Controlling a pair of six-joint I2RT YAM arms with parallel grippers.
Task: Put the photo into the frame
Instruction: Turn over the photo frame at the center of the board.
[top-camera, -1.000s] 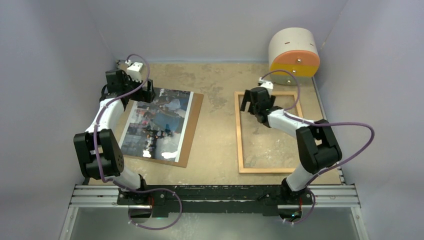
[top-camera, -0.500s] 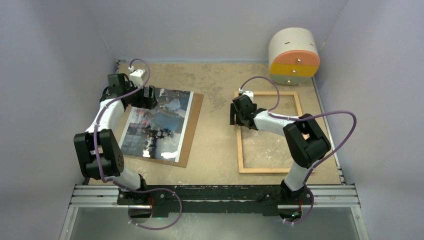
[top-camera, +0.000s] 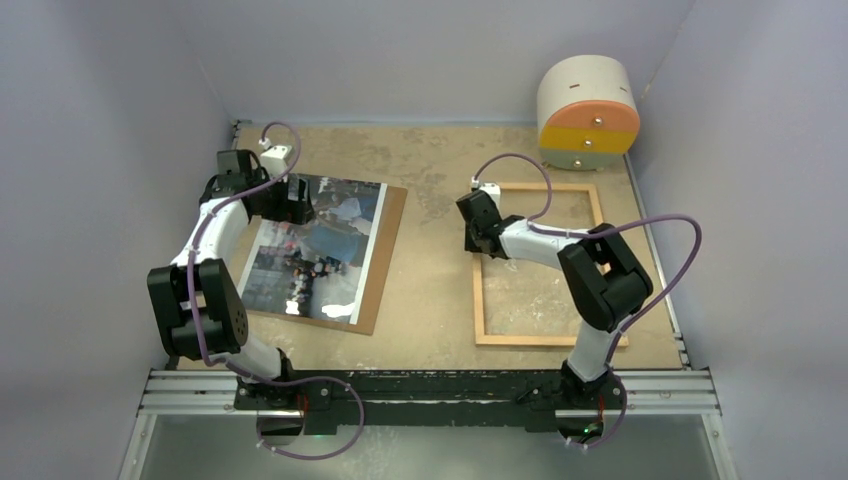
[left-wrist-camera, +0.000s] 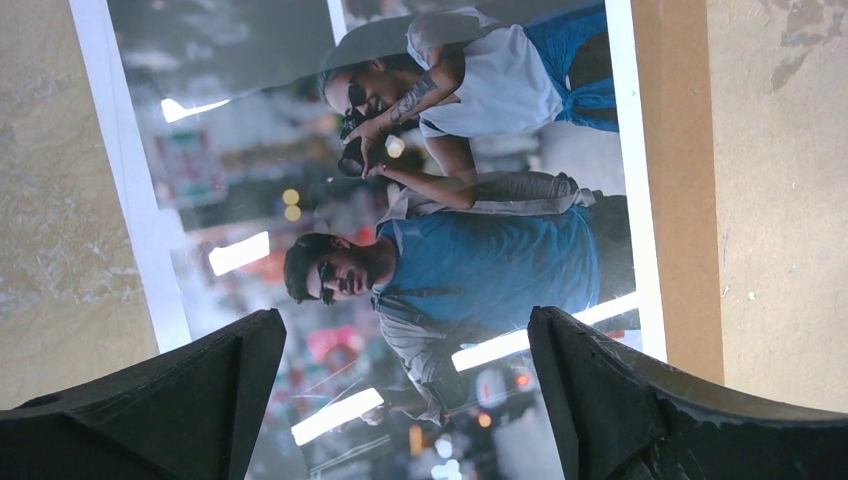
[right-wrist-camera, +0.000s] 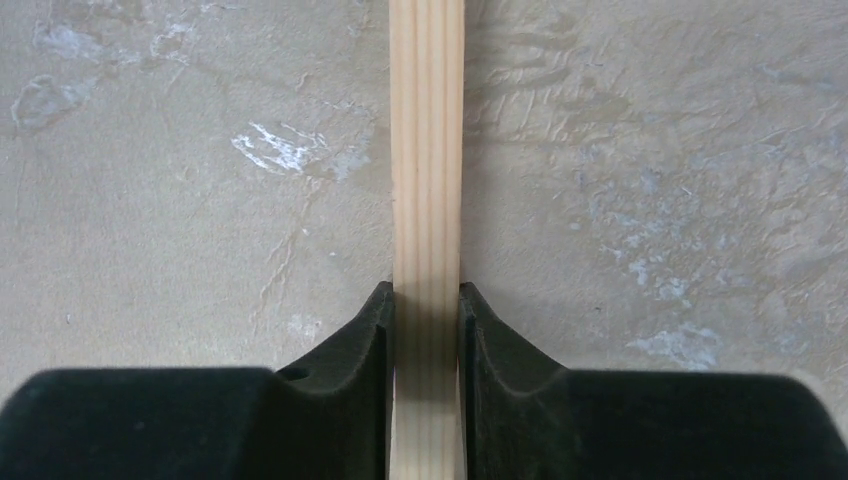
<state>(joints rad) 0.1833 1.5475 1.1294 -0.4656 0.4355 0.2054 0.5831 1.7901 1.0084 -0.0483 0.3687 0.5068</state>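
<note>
The photo (top-camera: 315, 245), a glossy print of people in blue and dark tones with a white edge, lies face up on a brown backing panel (top-camera: 385, 270) at the left. My left gripper (top-camera: 290, 200) hovers open over the photo's far end. In the left wrist view the photo (left-wrist-camera: 450, 230) fills the space between the wide-apart fingers of that gripper (left-wrist-camera: 405, 330). The frame (top-camera: 540, 340), thin light wood, lies flat on the right. My right gripper (top-camera: 478, 238) is shut on its left rail. The right wrist view shows the wooden rail (right-wrist-camera: 427, 150) pinched in the gripper (right-wrist-camera: 427, 295).
A white round-topped chest with orange, yellow and green drawers (top-camera: 588, 110) stands at the back right corner, just beyond the frame. Grey walls enclose the worn tabletop (top-camera: 430, 170) on three sides. A metal rail (top-camera: 430, 390) carries both arm bases at the near edge.
My right gripper moved left from the frame's far part onto its left rail and closed on it. The left gripper shifted slightly toward the near edge over the photo and stayed open.
</note>
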